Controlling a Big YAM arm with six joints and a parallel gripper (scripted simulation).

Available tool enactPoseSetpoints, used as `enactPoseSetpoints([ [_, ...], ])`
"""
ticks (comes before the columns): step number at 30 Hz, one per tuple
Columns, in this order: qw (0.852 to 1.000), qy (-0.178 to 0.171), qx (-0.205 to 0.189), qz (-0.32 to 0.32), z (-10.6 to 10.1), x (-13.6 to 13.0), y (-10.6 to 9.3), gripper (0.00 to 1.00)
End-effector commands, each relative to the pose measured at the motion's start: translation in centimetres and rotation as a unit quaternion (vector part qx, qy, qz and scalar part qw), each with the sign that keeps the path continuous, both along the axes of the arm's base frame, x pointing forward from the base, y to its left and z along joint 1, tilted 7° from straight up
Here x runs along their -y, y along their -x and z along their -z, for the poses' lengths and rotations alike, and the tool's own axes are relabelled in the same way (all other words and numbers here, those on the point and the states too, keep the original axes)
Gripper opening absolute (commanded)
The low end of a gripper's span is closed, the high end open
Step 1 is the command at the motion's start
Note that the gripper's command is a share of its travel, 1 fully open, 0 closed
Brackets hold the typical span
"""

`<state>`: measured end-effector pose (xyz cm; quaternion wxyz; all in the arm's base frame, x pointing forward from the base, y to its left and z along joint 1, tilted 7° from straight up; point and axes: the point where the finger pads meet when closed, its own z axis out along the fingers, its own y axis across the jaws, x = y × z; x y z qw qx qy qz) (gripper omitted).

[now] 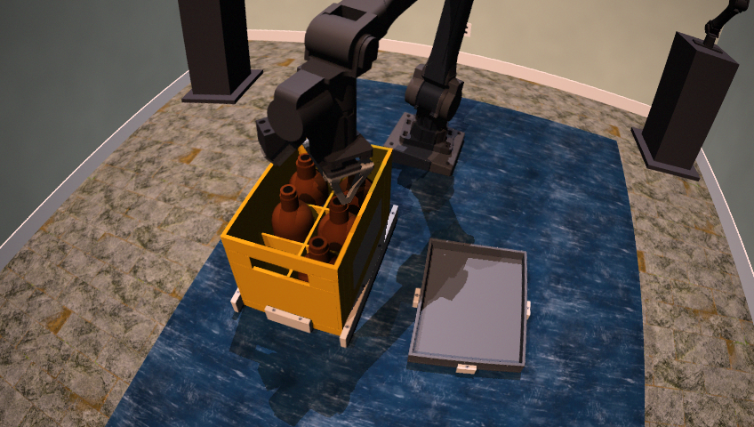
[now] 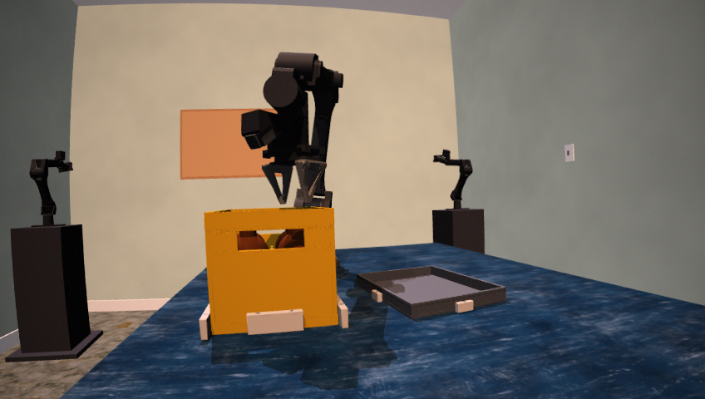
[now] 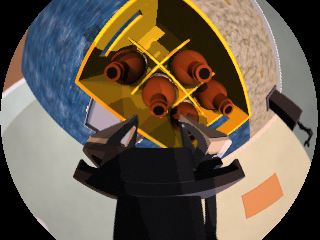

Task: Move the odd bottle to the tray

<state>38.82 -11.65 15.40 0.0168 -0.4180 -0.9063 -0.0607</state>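
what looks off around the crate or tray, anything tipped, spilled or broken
Nothing stands out. The yellow crate and the tray sit level between their pale blocks, the five brown bottles seen from the wrist stand in the crate, and no spill or breakage shows. The crate's far side is partly hidden from above.

Top, exterior share crate front; wrist looks down
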Motion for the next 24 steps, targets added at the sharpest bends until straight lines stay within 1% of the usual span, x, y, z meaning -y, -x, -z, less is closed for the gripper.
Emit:
enactPoseSetpoints([
  [1,1.0,0.001,0.002,0.001,0.12,-0.11,-0.64,0.61],
  [23,1.0,0.001,0.0,0.001,0.38,-0.12,-0.57,0.61],
  [24,1.0,0.0,-0.003,0.001,0.76,-0.2,-0.4,0.61],
])
